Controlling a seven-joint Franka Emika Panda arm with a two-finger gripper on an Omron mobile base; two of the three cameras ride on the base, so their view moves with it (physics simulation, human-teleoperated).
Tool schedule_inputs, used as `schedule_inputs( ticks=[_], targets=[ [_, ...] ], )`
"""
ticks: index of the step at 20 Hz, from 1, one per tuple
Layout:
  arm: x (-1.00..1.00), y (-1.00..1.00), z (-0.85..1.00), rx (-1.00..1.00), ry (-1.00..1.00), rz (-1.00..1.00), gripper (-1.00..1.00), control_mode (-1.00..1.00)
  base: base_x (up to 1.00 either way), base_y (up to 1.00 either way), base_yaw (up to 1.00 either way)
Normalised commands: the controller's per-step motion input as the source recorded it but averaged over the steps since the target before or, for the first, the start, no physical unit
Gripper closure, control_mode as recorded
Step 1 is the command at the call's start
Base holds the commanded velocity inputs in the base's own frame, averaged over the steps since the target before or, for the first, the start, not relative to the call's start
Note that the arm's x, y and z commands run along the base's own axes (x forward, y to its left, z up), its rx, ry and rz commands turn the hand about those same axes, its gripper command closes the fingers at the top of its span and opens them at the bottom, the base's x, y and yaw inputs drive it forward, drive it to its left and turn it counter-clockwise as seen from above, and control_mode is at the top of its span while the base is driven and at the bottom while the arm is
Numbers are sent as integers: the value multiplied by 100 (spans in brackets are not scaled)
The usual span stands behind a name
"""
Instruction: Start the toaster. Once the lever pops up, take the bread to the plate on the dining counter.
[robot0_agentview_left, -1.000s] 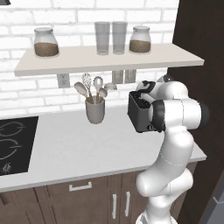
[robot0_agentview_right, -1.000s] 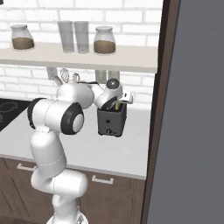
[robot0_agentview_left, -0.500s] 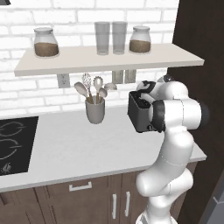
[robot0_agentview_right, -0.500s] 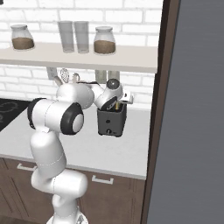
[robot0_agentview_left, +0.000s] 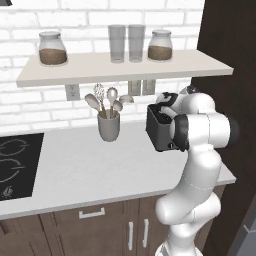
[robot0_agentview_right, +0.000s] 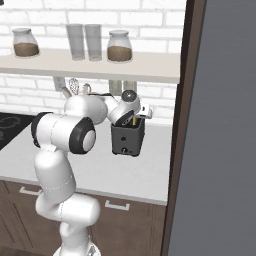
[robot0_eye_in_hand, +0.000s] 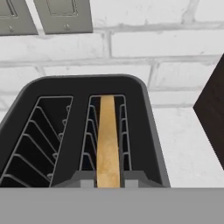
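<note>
Standing on white counter (robot0_agentview_left: 90, 175) by brick wall (robot0_agentview_left: 30, 107): toaster (robot0_agentview_right: 126, 140) | bread (robot0_eye_in_hand: 108, 144) in slot | jaws: can't tell

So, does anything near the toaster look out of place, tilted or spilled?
Nothing stands out. The toaster stands upright on the white worktop, with the bread straight in one slot. The utensil cup and the shelf jars are upright, nothing spilled.

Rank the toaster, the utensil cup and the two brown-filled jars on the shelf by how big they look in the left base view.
1. toaster, partly hidden by the arm.
2. utensil cup.
3. left jar and right jar: these look alike, no ranking. They stand farther back, so apparent size may mislead.
</note>
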Motion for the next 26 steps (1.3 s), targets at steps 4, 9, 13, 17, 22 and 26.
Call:
schedule_inputs(
  ticks=[4,9,13,17,22,26],
  targets=[
    [-2,0,0,0,0,0,100,-100,0,0,0],
    [-34,0,18,6,-9,0,100,-100,0,0,0],
    [-40,0,58,10,-19,0,100,-100,0,0,0],
    [-25,0,48,4,-14,0,100,-100,0,0,0],
    [-17,0,31,0,-6,0,100,-100,0,0,0],
    [-23,0,51,1,-5,0,100,-100,0,0,0]
  ],
)
